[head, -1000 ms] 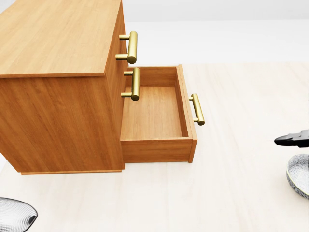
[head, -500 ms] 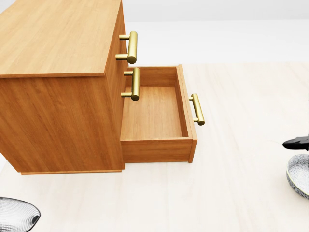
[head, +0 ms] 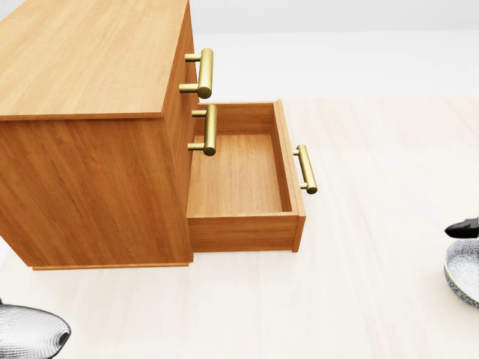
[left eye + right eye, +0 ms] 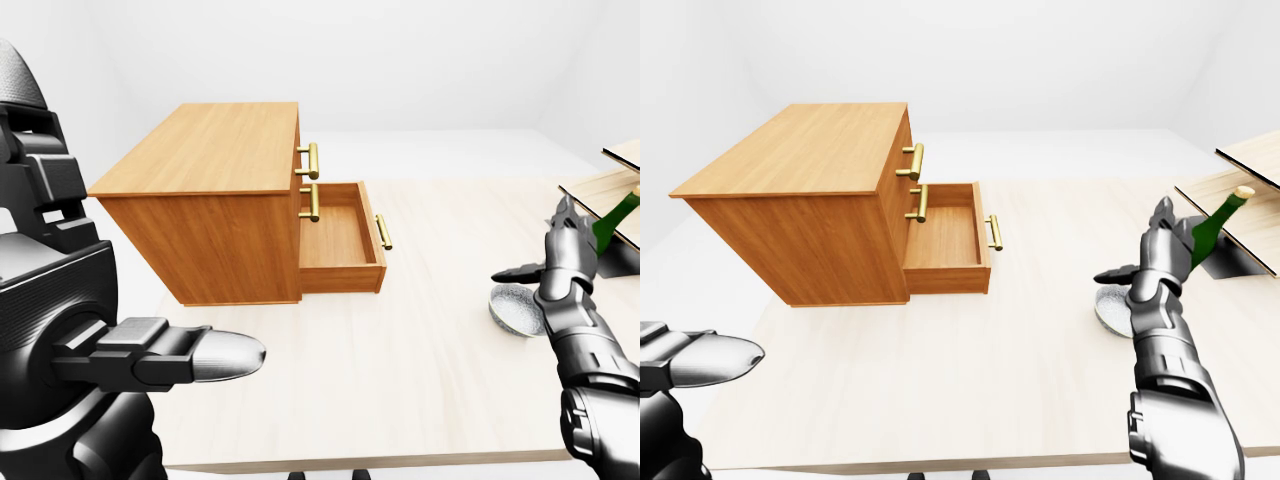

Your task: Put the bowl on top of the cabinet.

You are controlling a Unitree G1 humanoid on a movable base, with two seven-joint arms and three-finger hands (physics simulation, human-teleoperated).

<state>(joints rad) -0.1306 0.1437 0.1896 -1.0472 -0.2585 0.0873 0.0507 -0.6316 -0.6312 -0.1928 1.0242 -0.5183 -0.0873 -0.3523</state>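
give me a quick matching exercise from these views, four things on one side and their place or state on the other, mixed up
Things:
1. bowl
2. bottom drawer
3. green bottle
4. right hand

Places or states:
a. pulled open, nothing inside
b. on the tabletop, under the right hand
c. fingers spread, held over the bowl
d. leaning at the right edge by the wooden boards

Pairs: 1-b, 2-a, 3-d, 4-c

A green bottle leans against wooden boards (right edge) on the table
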